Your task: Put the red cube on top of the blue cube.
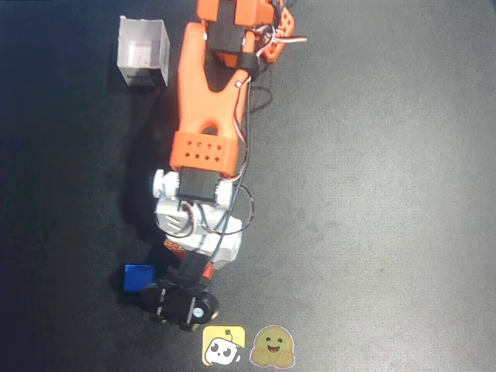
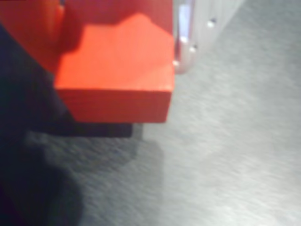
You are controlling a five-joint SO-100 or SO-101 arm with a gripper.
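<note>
Wrist view shows the red cube (image 2: 115, 80) clamped in your gripper (image 2: 117, 56), above the worktop (image 2: 225, 155). Overhead view puts the blue cube (image 1: 138, 277) just left of the gripper (image 1: 182, 298); judge a short leftward shift before lowering.
</note>
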